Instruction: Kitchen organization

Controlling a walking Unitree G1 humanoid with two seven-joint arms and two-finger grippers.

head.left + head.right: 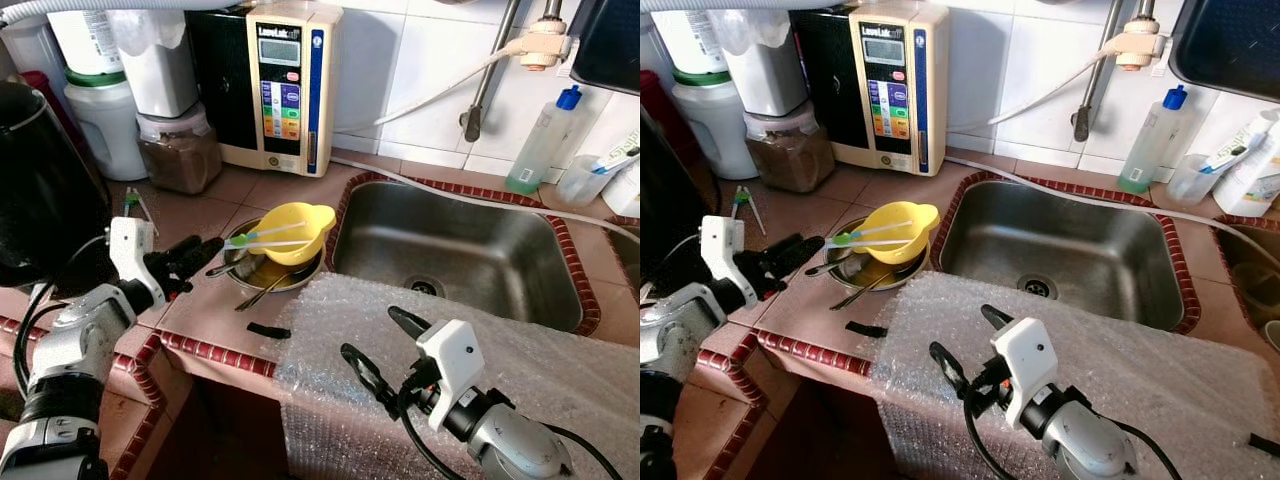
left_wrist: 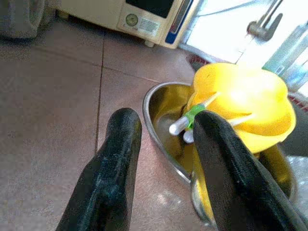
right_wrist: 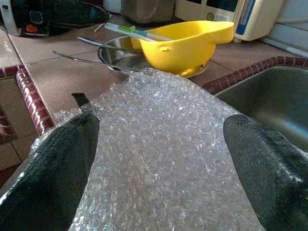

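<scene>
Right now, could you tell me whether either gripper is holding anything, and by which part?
Nothing is held: the left gripper is open beside the bowl, the right gripper open over the bubble wrap.

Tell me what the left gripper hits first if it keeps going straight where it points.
Probably the rim of the metal bowl, holding the yellow bowl; the left gripper is open, aimed there. Depth is uncertain.

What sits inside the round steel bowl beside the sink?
The round steel bowl holds a yellow plastic scoop-like bowl with white-and-green sticks across it, plus metal spoon handles. The yellow piece hides the bowl's bottom.
</scene>
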